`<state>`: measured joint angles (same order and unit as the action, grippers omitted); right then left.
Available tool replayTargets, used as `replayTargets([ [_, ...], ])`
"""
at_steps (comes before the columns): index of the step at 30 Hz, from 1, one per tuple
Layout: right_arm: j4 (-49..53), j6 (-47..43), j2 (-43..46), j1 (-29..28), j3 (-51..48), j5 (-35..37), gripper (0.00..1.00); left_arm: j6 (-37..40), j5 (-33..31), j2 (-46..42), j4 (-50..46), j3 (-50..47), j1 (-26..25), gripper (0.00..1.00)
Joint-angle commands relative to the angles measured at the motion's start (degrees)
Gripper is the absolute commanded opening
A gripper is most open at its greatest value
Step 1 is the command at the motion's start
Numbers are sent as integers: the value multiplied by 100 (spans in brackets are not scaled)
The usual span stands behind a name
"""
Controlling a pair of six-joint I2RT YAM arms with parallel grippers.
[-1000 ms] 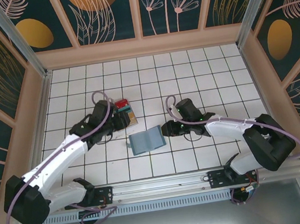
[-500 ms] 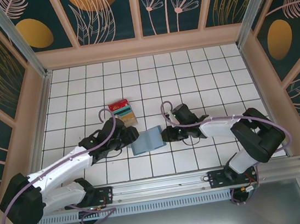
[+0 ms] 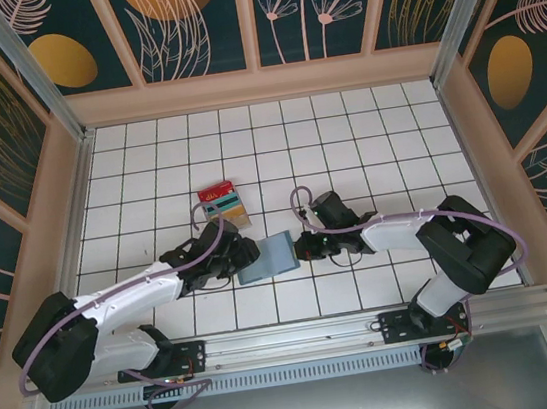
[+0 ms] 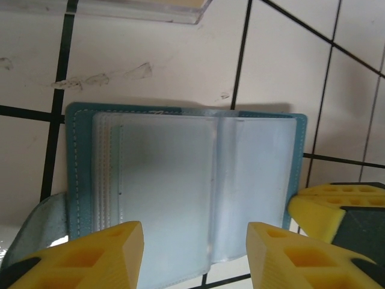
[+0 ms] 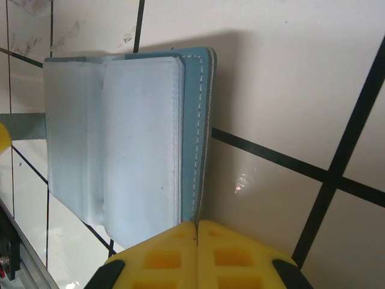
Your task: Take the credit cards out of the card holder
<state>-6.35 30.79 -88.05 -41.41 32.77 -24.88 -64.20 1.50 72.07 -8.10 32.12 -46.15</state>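
Holder (image 3: 267,257): slate-blue, lying open and flat on the tiled surface (image 3: 365,132), between the two pincers. Clear sleeves (image 4: 168,180) face up, and pale stitching runs along the cover rim.

Left pincer (image 4: 195,256): fingers apart, the holder's near edge between them.

Right pincer (image 5: 197,253): fingers together, tips at the holder's stitched edge. Cannot tell whether they pinch it.

Cards (image 3: 223,203): just beyond the left pincer, apart from the holder, overlapped in one pile.

Open surface lies all round; walls well off.

Count: one holder; three cards (red, teal, tan).
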Motion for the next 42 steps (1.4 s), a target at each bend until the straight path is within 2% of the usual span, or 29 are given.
replayTargets([
  [1,-148,70,-57,-78,-122,71,0,-109,19,111,11,-87,-30,49],
  [19,-187,129,-74,-166,-122,71,0,-136,56,468,26,-250,-43,50],
  [32,-205,145,-107,-219,-118,80,0,-189,538,395,1179,-408,-120,54],
  [35,-200,147,-106,-227,-112,80,0,-148,519,366,1168,-326,-148,59],
  [39,-193,147,-105,-227,-113,80,0,-46,588,298,1220,-292,-158,74],
  [42,-200,147,-107,-228,-113,85,0,-23,634,197,1319,-310,-161,76],
])
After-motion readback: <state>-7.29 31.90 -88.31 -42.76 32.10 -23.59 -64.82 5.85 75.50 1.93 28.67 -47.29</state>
